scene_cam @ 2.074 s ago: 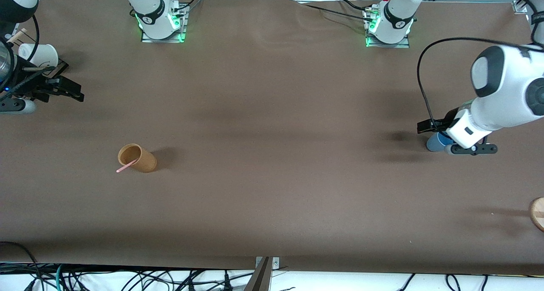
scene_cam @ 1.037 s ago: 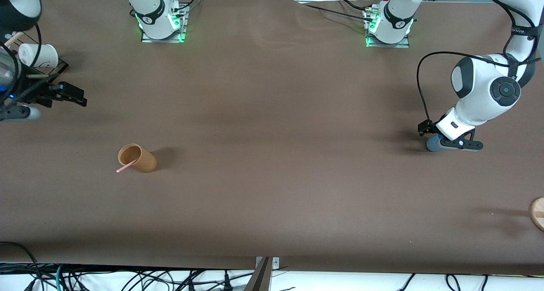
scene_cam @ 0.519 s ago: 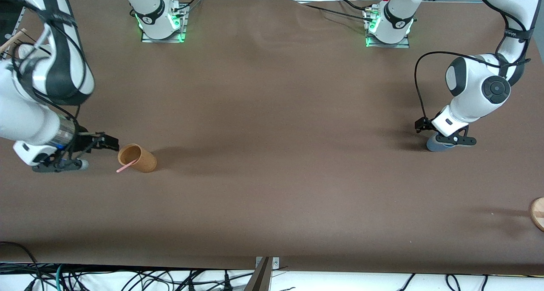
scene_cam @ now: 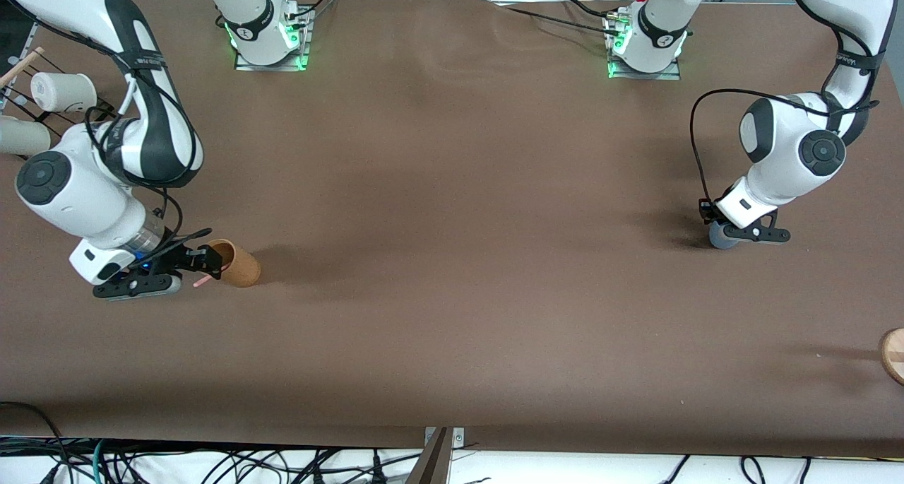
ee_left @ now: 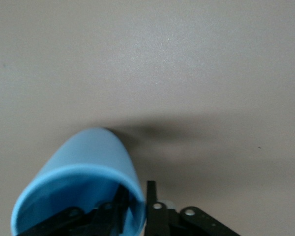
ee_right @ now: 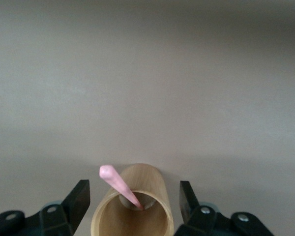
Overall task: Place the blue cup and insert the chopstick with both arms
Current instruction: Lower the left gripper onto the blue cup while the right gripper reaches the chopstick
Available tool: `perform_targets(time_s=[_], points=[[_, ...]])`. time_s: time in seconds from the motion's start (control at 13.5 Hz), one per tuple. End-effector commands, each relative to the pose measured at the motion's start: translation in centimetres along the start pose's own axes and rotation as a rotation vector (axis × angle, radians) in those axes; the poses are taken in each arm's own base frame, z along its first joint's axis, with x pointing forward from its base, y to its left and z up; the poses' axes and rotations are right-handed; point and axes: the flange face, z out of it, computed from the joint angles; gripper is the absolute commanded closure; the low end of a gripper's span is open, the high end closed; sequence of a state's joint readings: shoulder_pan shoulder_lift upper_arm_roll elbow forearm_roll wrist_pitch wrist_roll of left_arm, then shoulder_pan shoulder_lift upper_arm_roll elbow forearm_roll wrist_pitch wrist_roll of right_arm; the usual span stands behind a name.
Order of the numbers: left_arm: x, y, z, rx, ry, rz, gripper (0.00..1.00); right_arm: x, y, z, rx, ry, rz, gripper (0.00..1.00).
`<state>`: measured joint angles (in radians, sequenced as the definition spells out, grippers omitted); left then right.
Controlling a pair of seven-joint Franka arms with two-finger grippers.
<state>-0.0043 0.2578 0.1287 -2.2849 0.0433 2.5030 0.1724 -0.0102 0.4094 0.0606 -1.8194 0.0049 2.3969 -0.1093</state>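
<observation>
Left gripper (ee_left: 137, 216): jaws pinching the blue cup (ee_left: 83, 182) rim, one finger inside, at the left arm's end of the tabletop (scene_cam: 452, 258).
Right gripper (ee_right: 132, 206): jaws wide, flanking the tan cup (ee_right: 135, 209) holding the chopstick (ee_right: 119, 186).
Room: bare tabletop between both cups.

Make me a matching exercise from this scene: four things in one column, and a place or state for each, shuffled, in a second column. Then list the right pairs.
Things:
1. blue cup
2. pink chopstick
3. left gripper
4. right gripper

States:
A. open, fingers either side of the brown cup
B. sticking out of the brown cup's mouth
C. shut on a cup's rim, one finger inside
D. standing upright at the left arm's end of the table

Pairs: 1-D, 2-B, 3-C, 4-A
</observation>
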Motion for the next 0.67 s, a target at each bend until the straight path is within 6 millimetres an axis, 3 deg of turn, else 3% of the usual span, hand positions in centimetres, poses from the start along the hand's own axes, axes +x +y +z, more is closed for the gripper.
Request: perform_targets(time_s=[0.0,0.15,0.3,0.37,0.59], points=[[0.4,-0.6,-0.7,0.015,0.015,0.017,1.00,-1.3,-0.5,-0.1,0.003,0.001,-0.033,0.22],[1.1,-0.7,-1.5,0.018,0.029,0.015,1.00,-1.4,-0.6,-0.5,0.004,-0.005,-0.037,0.43],[2.4,-0.3,-3.4,0.005,-0.001,0.011,1.00,-1.6,-0.6,-0.5,0.006,-0.025,-0.038,0.57],[3.5,0.9,-4.8,-0.027,-0.005,-0.005,1.00,-1.6,-0.6,-0.5,0.006,-0.025,-0.038,0.59],[6.8,9.7,-8.6,-0.156,-0.011,-0.044,1.00,-1.6,-0.6,0.2,0.008,-0.026,-0.035,0.62]])
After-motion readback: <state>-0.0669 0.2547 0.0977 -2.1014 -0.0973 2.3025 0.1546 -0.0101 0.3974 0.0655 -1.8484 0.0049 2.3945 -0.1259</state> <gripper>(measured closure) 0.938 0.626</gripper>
